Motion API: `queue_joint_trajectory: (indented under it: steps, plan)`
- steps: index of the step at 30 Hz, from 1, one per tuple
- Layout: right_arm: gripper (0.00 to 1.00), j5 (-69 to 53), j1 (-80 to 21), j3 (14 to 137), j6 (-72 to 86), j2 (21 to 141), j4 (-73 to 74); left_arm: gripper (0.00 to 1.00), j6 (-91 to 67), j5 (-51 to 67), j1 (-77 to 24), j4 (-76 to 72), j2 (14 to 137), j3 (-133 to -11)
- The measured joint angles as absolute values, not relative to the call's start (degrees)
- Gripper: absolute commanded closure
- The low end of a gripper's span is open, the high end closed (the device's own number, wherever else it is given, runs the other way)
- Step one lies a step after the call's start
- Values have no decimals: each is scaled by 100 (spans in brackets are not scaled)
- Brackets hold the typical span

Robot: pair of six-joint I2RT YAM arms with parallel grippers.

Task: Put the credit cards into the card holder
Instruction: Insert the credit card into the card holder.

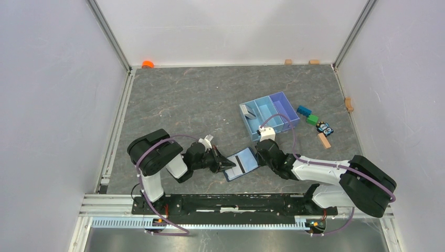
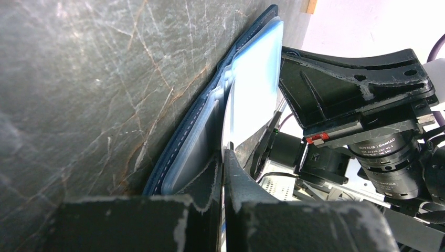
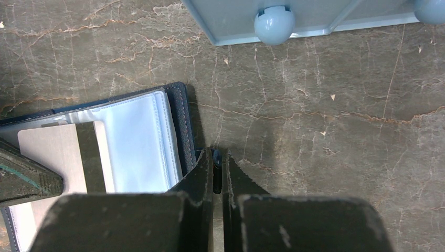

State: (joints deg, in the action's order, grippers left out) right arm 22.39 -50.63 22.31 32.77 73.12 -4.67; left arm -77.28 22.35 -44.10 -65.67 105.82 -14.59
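The left gripper (image 2: 224,157) has its fingers pressed together on a thin pale edge, apparently the card (image 3: 50,157), which is seen edge-on from the left wrist. The card reaches straight ahead of those fingertips across the open holder (image 3: 139,142), dark stripe up, lying on the left inner pocket. Whether it has gone under the clear pocket I cannot tell. The holder lies flat on the table (image 1: 183,105) directly before the left fingertips, which sit at its left edge.

The right gripper (image 3: 216,157) is at the holder's opposite side. Its fingers are drawn to a narrow slit at the navy right border, with a sliver of that border showing between the tips. The pale blue pocket lies just to the left of these fingers, and the card is farther left, past it.

The two grippers face each other with only the holder between them.

Beyond the right gripper stands a tray (image 1: 244,113), near but not touching the holder. A second card (image 1: 250,111) lies tilted in its leftmost compartment. Right of the tray, well apart from both grippers, sit a blue block (image 1: 303,110), a green block (image 1: 313,119), a dark patterned block (image 1: 325,127) and a wooden block (image 1: 324,140).
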Motion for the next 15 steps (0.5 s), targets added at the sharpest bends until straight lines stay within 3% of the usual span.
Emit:
queue_joint_trajectory:
  steps: [15]
  plan:
    - [100,2261,-5076,2231,3301,7308,-454,98,-7382,2206,-4412,-5850,10235,-1603]
